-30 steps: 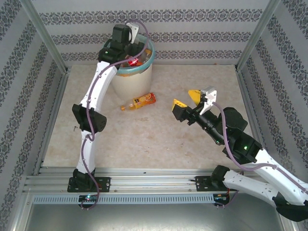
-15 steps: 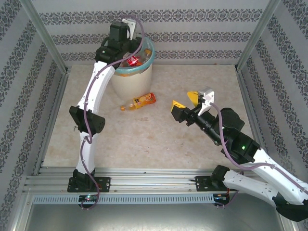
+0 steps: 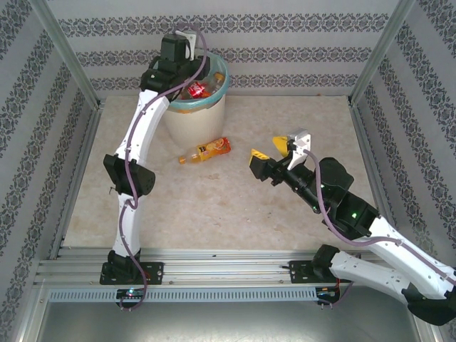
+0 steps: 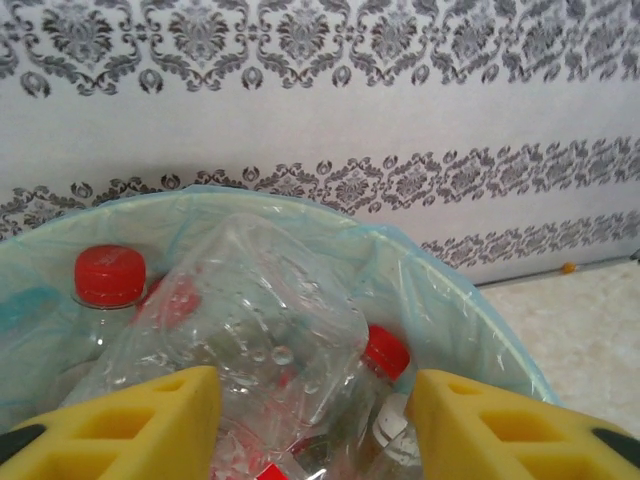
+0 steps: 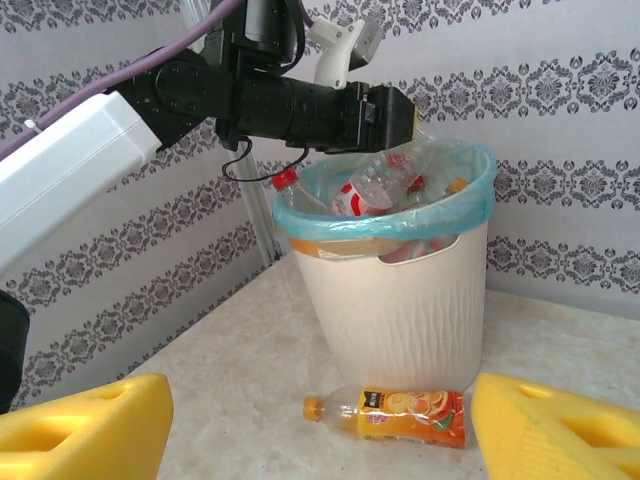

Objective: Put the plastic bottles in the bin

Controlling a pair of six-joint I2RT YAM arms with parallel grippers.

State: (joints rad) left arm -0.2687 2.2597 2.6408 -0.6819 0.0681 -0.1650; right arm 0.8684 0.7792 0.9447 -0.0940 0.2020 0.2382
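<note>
The cream-white bin (image 3: pixel 197 122) with its teal liner stands at the back left, and several red-capped plastic bottles (image 3: pixel 197 89) are piled inside. My left gripper (image 4: pixel 315 425) hangs open just over the rim, its yellow pads (image 4: pixel 150 425) spread either side of a clear crumpled bottle (image 4: pixel 260 320) lying on the pile. One orange-labelled bottle (image 3: pixel 206 150) lies on its side on the table in front of the bin. To its right, my right gripper (image 3: pixel 271 149) stands open and empty, facing that bottle (image 5: pixel 400 413) and the bin (image 5: pixel 400 300).
The table top (image 3: pixel 214 206) is pale marbled stone with patterned walls on three sides. Metal frame posts (image 3: pixel 68 53) stand at the back corners. The left arm (image 5: pixel 90 160) reaches over the bin from the left.
My right gripper has crept a little left toward the orange bottle. The left wrist has shifted slightly left and back over the bin.
</note>
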